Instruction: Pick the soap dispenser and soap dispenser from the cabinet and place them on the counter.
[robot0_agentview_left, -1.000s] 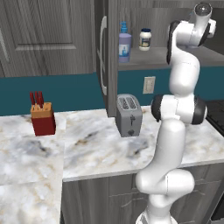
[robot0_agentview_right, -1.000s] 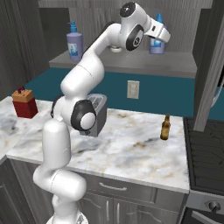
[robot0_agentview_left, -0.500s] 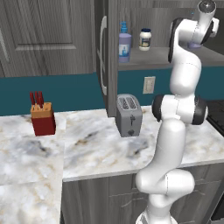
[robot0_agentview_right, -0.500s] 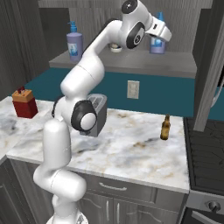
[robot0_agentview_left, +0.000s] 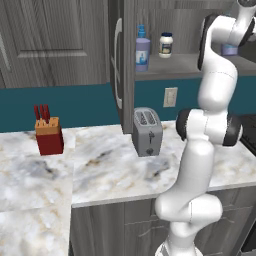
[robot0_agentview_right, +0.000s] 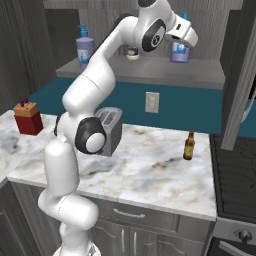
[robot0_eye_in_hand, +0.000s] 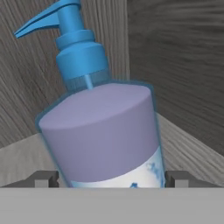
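A: Which step? The cabinet (robot0_agentview_right: 150, 75) shelf has both soap dispensers, counter (robot0_agentview_right: 150, 170) none.

B: First pick. The gripper (robot0_eye_in_hand: 112, 178) straddles the right dispenser (robot0_eye_in_hand: 105, 131), fingers (robot0_eye_in_hand: 43, 178) spread wide, gripping nothing (jaws flank it). Next: close, then lift clear.

The cabinet's grey shelf (robot0_agentview_right: 150, 75) bears two soap dispensers (robot0_agentview_right: 84, 48) (robot0_agentview_right: 179, 50) and a white jar (robot0_agentview_left: 166, 45).

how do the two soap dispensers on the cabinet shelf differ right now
The left soap dispenser stands free near the shelf's left end, beside the small white jar; the right soap dispenser sits in the far corner between the open gripper fingertips. Both are upright, lavender with blue pumps.
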